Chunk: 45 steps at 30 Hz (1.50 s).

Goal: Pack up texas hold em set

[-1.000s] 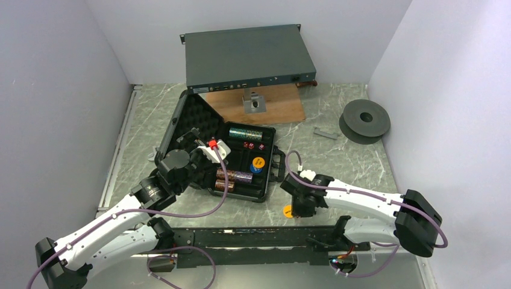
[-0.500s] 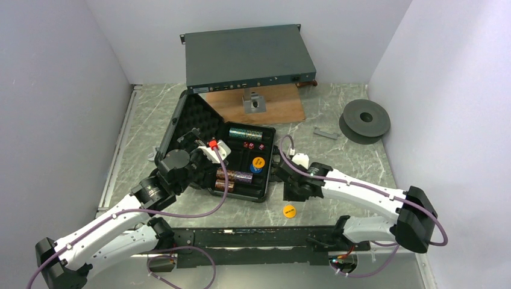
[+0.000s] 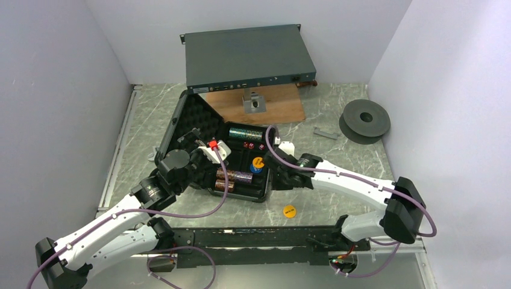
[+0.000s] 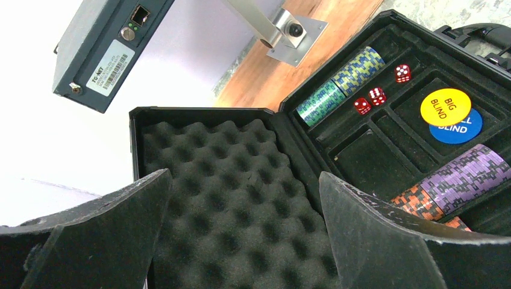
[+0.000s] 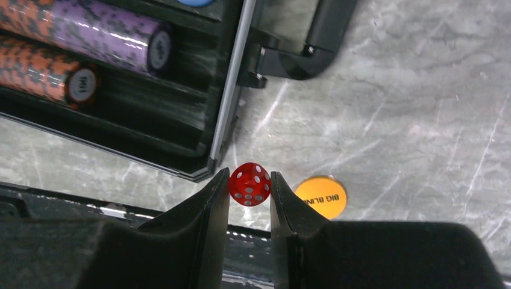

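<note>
The right gripper (image 5: 250,188) pinches a red die (image 5: 250,183) between its nearly closed fingertips. The open black case (image 5: 232,108) lies just ahead and to their left. An orange disc (image 5: 320,197) lies on the table (image 5: 410,120) just past the right finger. The left gripper (image 4: 244,180) is spread wide and holds nothing. It hovers over the case's foam lid (image 4: 223,150), with chip rolls (image 4: 340,84), three dice (image 4: 378,95) and two discs (image 4: 445,106) ahead to its right.
</note>
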Each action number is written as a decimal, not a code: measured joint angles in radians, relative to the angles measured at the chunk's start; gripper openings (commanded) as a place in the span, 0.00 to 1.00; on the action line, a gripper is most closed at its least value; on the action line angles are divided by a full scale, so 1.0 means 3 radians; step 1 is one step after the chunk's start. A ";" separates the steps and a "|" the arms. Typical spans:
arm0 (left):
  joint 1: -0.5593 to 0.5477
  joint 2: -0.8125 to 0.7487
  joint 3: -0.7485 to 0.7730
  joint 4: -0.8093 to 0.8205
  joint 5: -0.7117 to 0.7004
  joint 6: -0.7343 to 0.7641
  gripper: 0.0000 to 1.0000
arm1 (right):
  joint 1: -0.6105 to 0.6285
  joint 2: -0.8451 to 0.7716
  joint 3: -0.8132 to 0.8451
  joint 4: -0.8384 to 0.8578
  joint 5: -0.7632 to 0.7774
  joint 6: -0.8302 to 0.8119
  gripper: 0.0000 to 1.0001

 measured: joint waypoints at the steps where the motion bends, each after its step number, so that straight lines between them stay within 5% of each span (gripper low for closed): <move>1: 0.0000 0.0000 0.0000 0.0000 0.0000 0.0000 0.99 | 0.0000 0.0031 0.0041 0.0018 0.0005 -0.0031 0.00; 25: 0.0000 -0.0022 0.0000 -0.0009 0.0055 0.0001 0.99 | -0.0367 0.1030 0.1399 0.0501 0.0312 -0.0776 0.00; 45: 0.0000 -0.0022 0.0000 -0.0014 0.0062 0.0064 0.99 | -0.0785 0.1605 0.1774 0.0609 0.0092 -0.1059 0.00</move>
